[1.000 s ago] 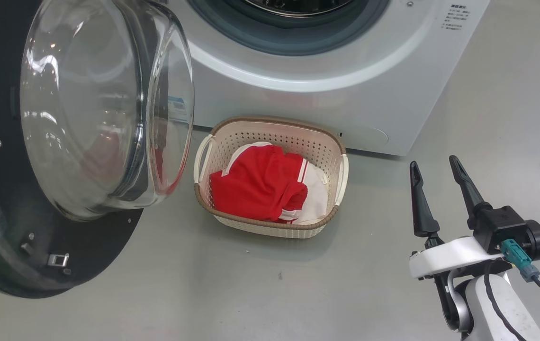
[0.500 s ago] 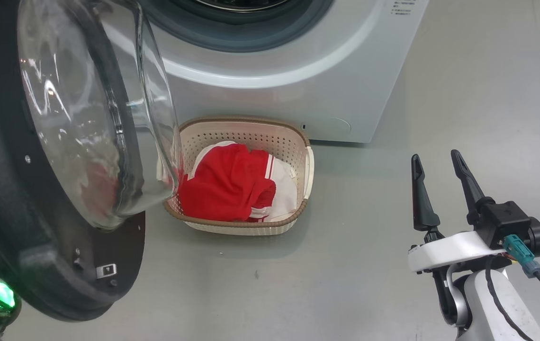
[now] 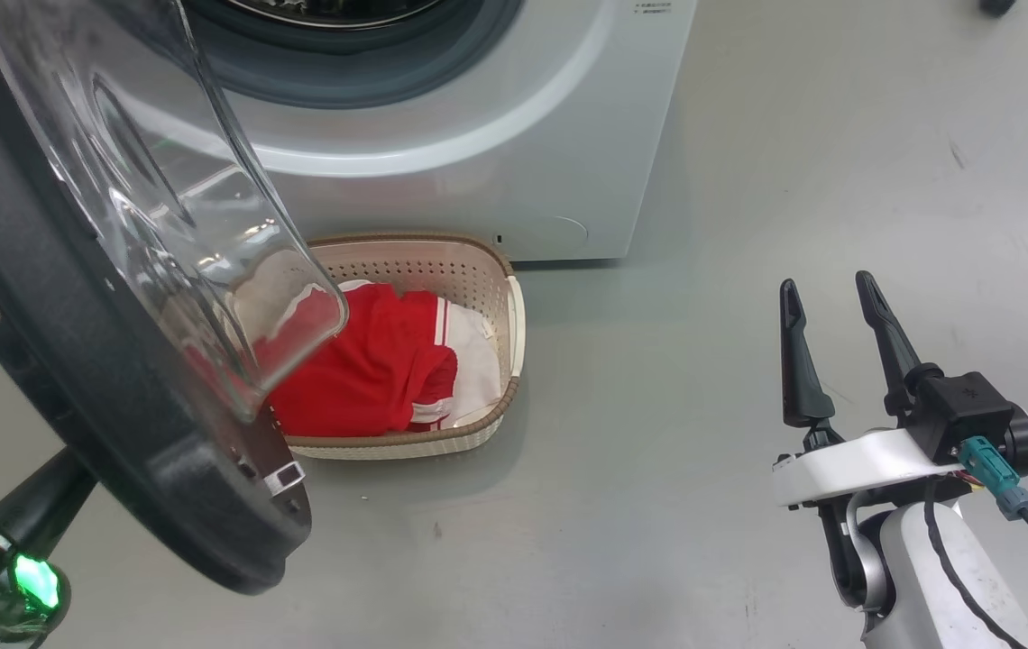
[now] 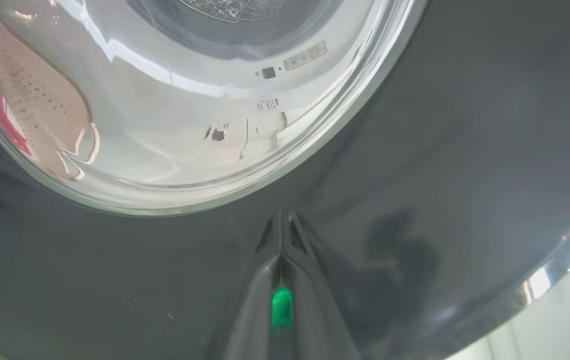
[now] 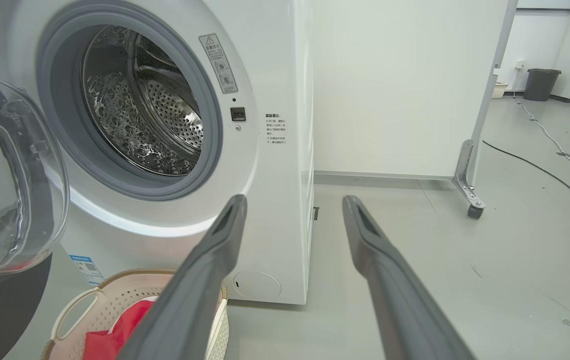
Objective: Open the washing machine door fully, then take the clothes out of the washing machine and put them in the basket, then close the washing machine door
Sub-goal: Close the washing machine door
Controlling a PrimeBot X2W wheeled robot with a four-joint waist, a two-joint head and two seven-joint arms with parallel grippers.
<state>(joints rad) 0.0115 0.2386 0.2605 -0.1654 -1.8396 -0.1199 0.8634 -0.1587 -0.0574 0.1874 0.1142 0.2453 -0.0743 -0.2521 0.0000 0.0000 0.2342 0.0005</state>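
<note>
The washing machine door (image 3: 72, 388) stands swung out from the washing machine (image 3: 478, 180), its black rim and bulging clear window (image 3: 144, 180) crossing the left of the head view and covering the left end of the basket (image 3: 442, 270). The basket sits on the grey floor (image 3: 658, 406) just in front of the machine's lower front panel, and the red and white clothes (image 3: 361, 370) lie inside it, partly seen through the door's glass. In the right wrist view the steel drum (image 5: 140, 115) sits behind its grey mouth ring with no red cloth visible in the part that shows, and the basket (image 5: 115, 295) with a corner of red cloth (image 5: 115, 335) lies below the door's window. The left tool (image 4: 281, 220) has its two dark fingers pressed together with nothing between them, their tips at the glossy black outer face of the door just below the window's edge; whether they touch it cannot be told. The right tool (image 3: 825, 290) hangs over bare floor to the right, well apart from the basket and the machine, its fingers spread and empty, pointing toward the machine's right front corner (image 5: 275, 200).
</note>
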